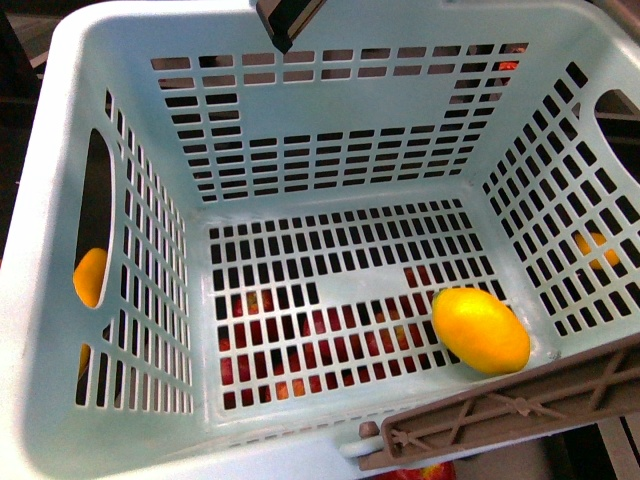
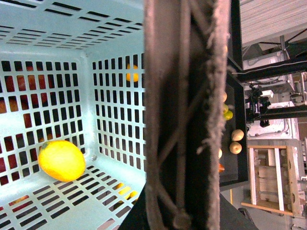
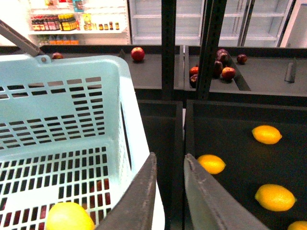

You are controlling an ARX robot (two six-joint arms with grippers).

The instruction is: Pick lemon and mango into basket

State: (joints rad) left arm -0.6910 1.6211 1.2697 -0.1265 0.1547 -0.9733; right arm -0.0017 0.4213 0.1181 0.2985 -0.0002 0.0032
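The light turquoise basket (image 1: 150,130) fills the front view, its brown-grey handle (image 1: 520,405) folded across the near right corner. One plump yellow oval fruit, the lemon (image 1: 480,330), lies on the slotted floor in that corner; it also shows in both wrist views (image 2: 61,160) (image 3: 69,216). My left gripper (image 2: 178,213) is shut on the handle (image 2: 182,110), which hides its fingers. My right gripper (image 3: 170,155) hangs open and empty just outside the basket's wall (image 3: 136,139), above the dark tray. The mango is hidden or out of view.
Several yellow-orange oval fruits (image 3: 266,134) (image 3: 211,164) (image 3: 275,197) lie on a dark tray (image 3: 230,129) beside the basket. Red apples (image 3: 137,53) sit on the shelf behind, past black uprights (image 3: 169,48). Red fruit shows under the basket floor (image 1: 330,335), and an orange fruit (image 1: 90,277) through its left cut-out.
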